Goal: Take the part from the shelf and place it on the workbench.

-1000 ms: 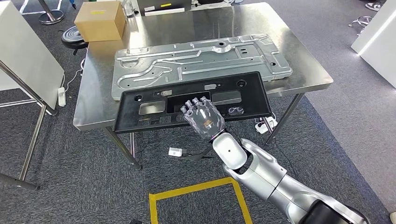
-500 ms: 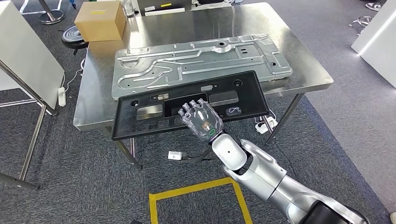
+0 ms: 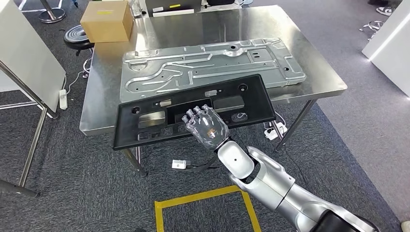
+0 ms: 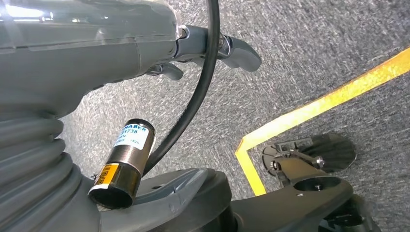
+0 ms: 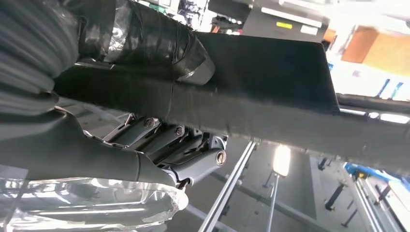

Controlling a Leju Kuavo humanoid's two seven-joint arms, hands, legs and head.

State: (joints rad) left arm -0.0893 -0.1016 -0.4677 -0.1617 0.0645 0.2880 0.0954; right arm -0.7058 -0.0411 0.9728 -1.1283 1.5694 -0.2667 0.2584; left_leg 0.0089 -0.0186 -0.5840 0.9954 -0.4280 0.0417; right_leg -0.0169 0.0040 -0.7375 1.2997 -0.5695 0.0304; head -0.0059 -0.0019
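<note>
one black part point(image 3: 145, 121) gripped by the right hand point(image 3: 207, 126) at its near edge, lying over the workbench point(image 3: 314, 72) front edge

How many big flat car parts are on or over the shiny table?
2. The silver metal panel lies flat across the table. The black plastic part is at the near edge, gripped by the right hand.
</note>
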